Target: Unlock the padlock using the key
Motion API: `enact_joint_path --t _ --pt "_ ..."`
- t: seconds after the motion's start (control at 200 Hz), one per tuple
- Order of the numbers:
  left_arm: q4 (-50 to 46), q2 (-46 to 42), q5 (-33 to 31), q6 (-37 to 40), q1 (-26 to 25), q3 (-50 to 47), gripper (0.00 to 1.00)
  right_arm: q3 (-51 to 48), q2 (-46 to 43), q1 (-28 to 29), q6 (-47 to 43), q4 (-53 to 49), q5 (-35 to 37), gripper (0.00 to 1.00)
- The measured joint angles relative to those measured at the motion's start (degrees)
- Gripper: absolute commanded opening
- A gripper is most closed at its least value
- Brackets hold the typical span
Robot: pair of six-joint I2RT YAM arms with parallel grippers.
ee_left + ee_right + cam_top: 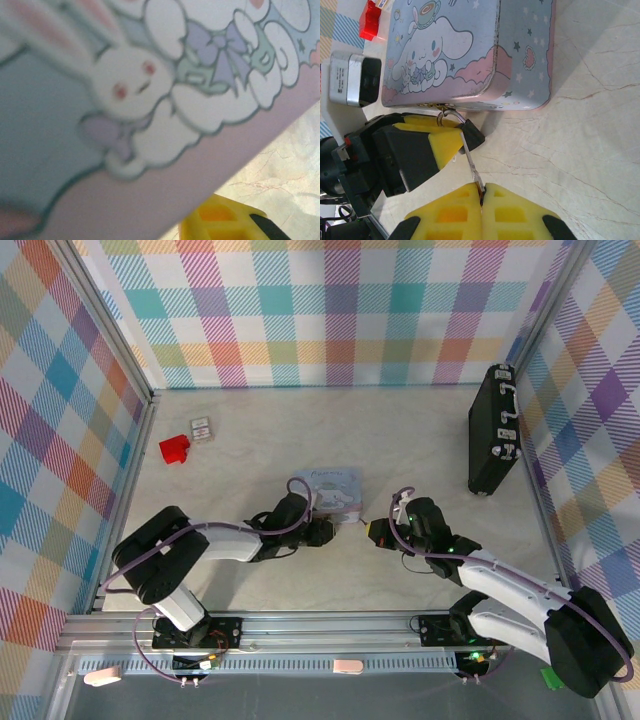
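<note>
The right gripper point(482, 192) is closed on the very end of the key point(475, 172), so little metal sits between its yellow pads. A twist could, I judge, let the key slip or spin in that grip instead of turning the lock. The key's far tip meets the bottom of the padlock point(472, 136), and I cannot tell whether it is fully seated. Turning a half-seated key risks popping it out. The left gripper point(451, 134) lies right against the padlock's side, but I cannot tell whether it clamps the body or sits slack. If slack, the padlock would likely swing on its clasp along with the key. The padlock is a small black block, tilted, its thin silvery shackle hooked through the front clasp of the pale blue tin point(470, 50), which rests on the surface point(580, 150).
</note>
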Motion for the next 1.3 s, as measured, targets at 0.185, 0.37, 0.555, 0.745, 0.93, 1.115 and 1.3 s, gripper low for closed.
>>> enact_joint_path --t 0.185,0.37,0.555,0.745,0.93,1.115,1.3 --pt "7.13 -0.46 -1.20 -0.46 0.00 -4.68 0.28 0.00 -0.09 0.00 -0.02 -0.02 0.00 0.00" --pt "14.38 0.72 -1.57 -1.05 0.00 -7.34 0.32 0.00 -0.09 0.00 -0.02 0.00 0.02 0.00" --pt "21.18 3.63 -1.42 -1.11 0.00 -8.09 0.33 0.00 -0.11 0.00 -0.02 -0.04 0.00 0.00" --pt "23.21 4.98 -1.60 -1.05 0.00 -7.80 0.28 0.00 -0.74 0.00 0.00 -0.07 0.00 0.00" --pt "23.65 6.12 -1.49 -1.07 -0.02 -6.71 0.18 0.00 -0.72 0.00 0.44 -0.02 -0.22 0.00" --pt "23.67 6.10 -1.57 -1.07 -0.26 -6.56 0.11 0.04 0.70 0.02 0.66 1.09 -0.90 0.00" --pt "23.63 5.88 -1.44 -1.25 -0.26 -6.62 0.06 1.86 4.28 1.64 0.28 1.73 -1.73 0.00"
